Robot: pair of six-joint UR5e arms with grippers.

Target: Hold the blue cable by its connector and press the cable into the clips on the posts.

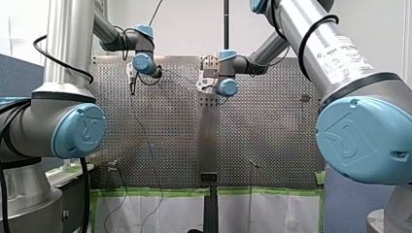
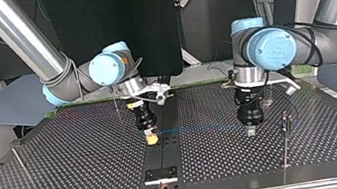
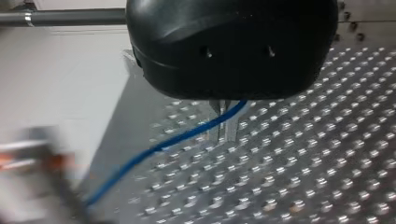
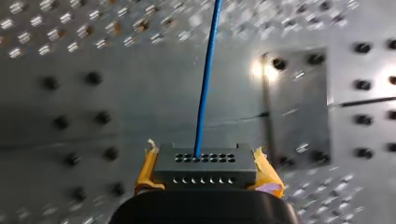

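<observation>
Between the yellow pads of the right gripper the grey connector is clamped; the blue cable is led from it, low over the perforated table, to the left gripper, whose metal fingers are pinched together on it

Pale wall (green tape below)

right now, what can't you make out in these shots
- Top view: the post is too small to show any clip.
- Left wrist view: the blue cable runs off into blur at its far stretch.
- Right wrist view: my right gripper covers the rear of the connector.
</observation>
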